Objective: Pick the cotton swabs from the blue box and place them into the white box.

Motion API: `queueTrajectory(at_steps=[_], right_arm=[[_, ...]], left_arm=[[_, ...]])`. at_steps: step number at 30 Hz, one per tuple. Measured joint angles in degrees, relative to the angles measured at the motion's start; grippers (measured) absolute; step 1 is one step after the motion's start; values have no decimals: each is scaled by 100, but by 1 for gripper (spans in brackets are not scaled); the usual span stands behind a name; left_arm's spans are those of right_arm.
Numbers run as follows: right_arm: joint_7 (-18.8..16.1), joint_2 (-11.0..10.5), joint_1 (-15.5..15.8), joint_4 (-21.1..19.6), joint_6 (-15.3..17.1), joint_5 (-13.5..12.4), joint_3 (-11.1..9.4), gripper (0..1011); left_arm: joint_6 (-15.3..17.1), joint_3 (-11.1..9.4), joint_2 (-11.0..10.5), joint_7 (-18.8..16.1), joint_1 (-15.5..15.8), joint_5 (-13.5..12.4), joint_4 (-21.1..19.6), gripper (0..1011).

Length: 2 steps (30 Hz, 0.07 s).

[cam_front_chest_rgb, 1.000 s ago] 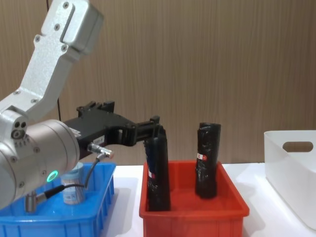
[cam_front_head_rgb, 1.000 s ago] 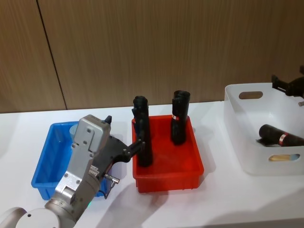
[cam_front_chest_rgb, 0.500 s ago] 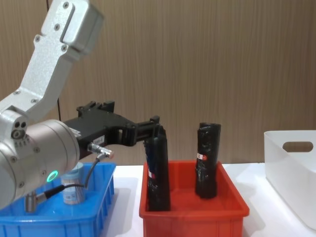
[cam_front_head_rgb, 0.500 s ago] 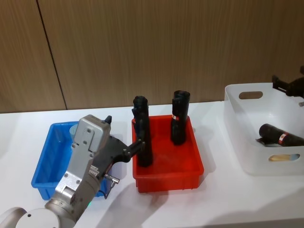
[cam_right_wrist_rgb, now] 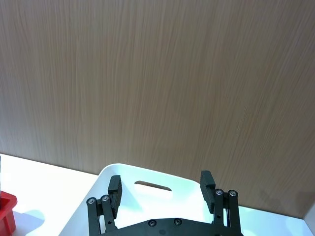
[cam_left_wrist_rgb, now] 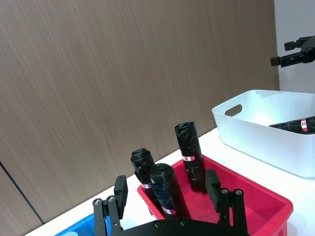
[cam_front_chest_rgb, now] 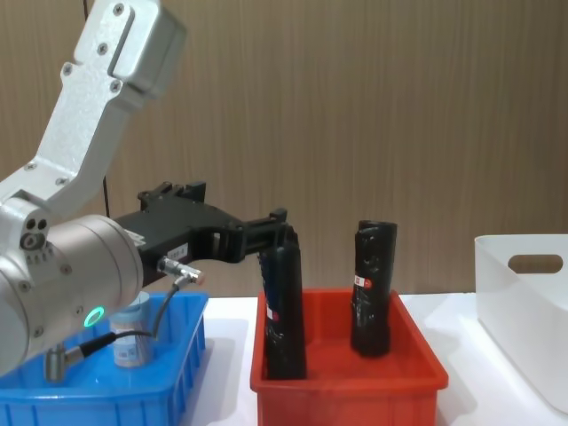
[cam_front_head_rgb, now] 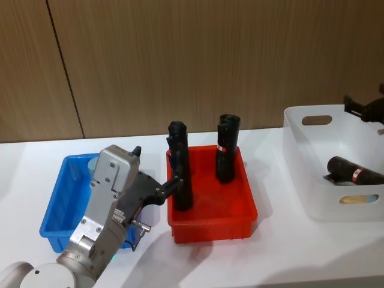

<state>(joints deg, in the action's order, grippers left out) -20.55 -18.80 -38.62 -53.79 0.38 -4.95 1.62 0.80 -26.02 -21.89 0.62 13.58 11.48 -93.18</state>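
The blue box (cam_front_head_rgb: 55,207) sits at the left of the table, and one cotton swab tub (cam_front_chest_rgb: 130,343) with a pale lid stands in it. My left gripper (cam_front_head_rgb: 173,182) hangs open over the gap between the blue box and the red bin, with its fingertips (cam_front_chest_rgb: 279,218) beside a black cylinder. In the left wrist view the left gripper (cam_left_wrist_rgb: 166,186) has its fingers wide apart and holds nothing. The white box (cam_front_head_rgb: 312,180) stands at the right and holds another swab tub (cam_front_head_rgb: 359,198) lying on its side. My right gripper (cam_right_wrist_rgb: 161,182) hovers open above the white box's far rim (cam_right_wrist_rgb: 123,172).
A red bin (cam_front_head_rgb: 240,219) in the middle holds three upright black cylinders (cam_left_wrist_rgb: 189,155) with red-white labels. One more black cylinder (cam_front_head_rgb: 354,173) lies in the white box. A wooden wall runs behind the table, and bare white table lies in front of the bins.
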Motion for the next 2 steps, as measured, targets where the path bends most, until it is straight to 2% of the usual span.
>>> queueTrajectory(at_steps=[2], right_arm=[[0,0,0,0,0,0,0,1002]], left_arm=[[0,0,0,0,0,0,0,1004]])
